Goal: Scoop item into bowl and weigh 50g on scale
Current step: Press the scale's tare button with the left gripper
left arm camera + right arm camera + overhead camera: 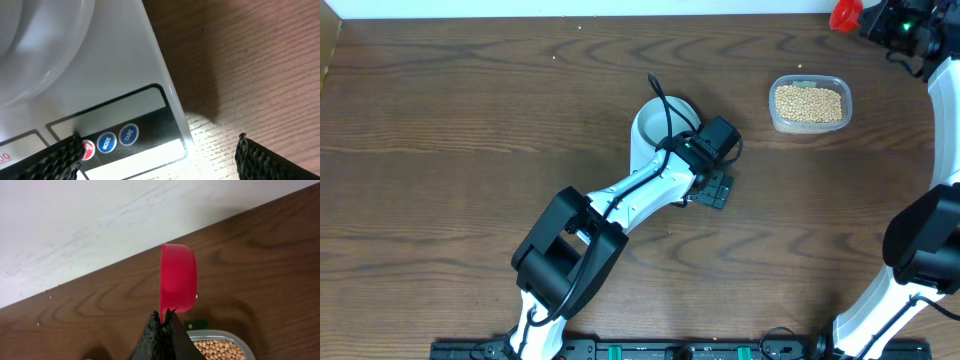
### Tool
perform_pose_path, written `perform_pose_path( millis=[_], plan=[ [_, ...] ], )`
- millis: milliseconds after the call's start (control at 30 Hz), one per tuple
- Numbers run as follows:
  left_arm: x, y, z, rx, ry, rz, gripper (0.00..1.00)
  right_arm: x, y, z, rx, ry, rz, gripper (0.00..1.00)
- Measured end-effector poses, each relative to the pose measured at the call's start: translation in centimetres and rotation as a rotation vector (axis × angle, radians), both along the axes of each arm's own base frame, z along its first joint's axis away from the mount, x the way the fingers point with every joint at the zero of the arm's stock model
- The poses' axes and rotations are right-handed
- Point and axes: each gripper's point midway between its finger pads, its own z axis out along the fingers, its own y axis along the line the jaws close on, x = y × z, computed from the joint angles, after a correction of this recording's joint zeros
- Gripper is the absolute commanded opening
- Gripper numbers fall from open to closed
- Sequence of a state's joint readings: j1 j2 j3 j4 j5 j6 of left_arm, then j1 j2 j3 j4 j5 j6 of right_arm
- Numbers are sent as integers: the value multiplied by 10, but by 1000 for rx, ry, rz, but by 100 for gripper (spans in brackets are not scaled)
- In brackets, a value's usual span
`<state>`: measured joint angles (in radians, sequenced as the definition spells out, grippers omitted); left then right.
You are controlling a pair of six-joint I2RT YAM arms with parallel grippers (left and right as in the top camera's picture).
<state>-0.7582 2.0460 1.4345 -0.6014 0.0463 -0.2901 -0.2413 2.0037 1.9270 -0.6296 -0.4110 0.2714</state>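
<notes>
My right gripper (164, 317) is pinched tight on the handle of the red scoop (177, 277), which is tipped on its side. Just below it is the clear tub (239, 340), full of beans (215, 350). My left gripper (159, 142) has its fingers (65, 155) wide apart, holding nothing, right over the buttons (117, 138) of the scale (125, 65). The bowl (652, 125) sits on the scale (it looks empty to me). I think no scooping has started yet. Next I should tap a button to zero the scale, then dip the scoop down into the beans.
</notes>
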Motion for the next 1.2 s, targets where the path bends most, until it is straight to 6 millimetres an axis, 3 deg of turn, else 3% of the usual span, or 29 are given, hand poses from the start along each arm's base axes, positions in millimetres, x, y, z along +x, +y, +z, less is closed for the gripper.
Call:
perform_pose_path(
  millis=[367,1200],
  plan=[
    [-4,-12,2,-31,-6,-26,98,-1,0,-1,-3,4,3,1],
    [-8,1,-2,39,1,-18,98,-2,0,-2,-4,10,8,1]
  ],
)
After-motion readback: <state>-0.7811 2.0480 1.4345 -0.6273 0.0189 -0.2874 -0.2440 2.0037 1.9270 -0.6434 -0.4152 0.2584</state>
